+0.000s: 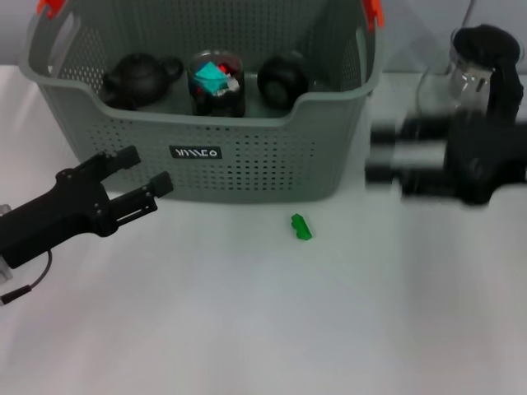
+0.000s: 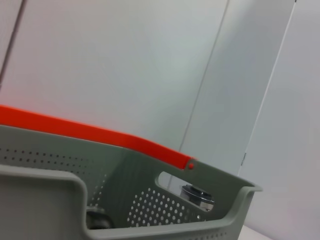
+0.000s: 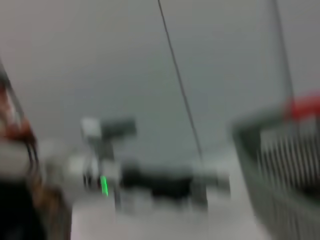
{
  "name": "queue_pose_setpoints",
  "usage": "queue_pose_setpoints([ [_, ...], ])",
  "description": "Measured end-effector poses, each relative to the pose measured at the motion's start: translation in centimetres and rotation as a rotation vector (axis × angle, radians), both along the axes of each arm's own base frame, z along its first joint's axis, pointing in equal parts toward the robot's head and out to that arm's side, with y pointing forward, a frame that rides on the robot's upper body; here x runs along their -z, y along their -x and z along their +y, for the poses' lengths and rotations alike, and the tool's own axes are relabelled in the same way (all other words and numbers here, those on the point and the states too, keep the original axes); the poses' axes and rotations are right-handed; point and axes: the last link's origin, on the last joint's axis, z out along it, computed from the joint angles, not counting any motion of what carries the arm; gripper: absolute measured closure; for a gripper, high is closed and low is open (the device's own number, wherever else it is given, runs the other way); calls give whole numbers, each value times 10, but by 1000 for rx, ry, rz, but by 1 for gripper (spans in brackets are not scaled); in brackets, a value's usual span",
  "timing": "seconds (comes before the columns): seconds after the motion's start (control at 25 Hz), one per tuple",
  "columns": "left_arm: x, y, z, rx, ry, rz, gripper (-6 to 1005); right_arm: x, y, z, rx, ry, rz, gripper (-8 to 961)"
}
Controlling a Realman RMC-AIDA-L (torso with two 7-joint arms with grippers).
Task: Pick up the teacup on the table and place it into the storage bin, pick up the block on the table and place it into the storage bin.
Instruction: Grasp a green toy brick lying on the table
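Note:
The grey perforated storage bin (image 1: pixel 247 156) stands at the back of the table. Inside it are a black round teacup (image 1: pixel 282 78), a black teapot (image 1: pixel 140 78) and a glass holding coloured pieces (image 1: pixel 216 82). A small green block (image 1: pixel 301 226) lies on the table just in front of the bin. My left gripper (image 1: pixel 144 170) hovers open and empty before the bin's left front wall. My right gripper (image 1: pixel 383 152) is blurred, level with the bin's right side, its fingers apart with nothing between them. The left wrist view shows the bin's rim (image 2: pixel 220 182) and an orange clip (image 2: pixel 100 135).
A glass pitcher (image 1: pixel 482 70) with a black handle stands at the back right, behind my right arm. The white tabletop (image 1: pixel 263 329) stretches out in front of the block. The right wrist view is smeared; the bin wall (image 3: pixel 280 170) shows in it.

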Motion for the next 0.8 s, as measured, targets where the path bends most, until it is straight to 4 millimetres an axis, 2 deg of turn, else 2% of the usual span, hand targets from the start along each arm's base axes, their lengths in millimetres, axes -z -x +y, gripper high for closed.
queue_pose_setpoints([
  [0.16, 0, 0, 0, 0, 0, 0, 170, 7, 6, 12, 64, 114, -310, 391],
  [0.36, 0, 0, 0, 2, 0, -2, 170, 22, 35, 30, 19, 157, -647, 391],
  [0.6, -1, 0, -1, 3, -4, -4, 170, 68, 67, 43, -107, 140, -926, 391],
  [0.8, -1, 1, -2, -3, -8, -2, 170, 106, 74, 51, -174, 68, -1034, 391],
])
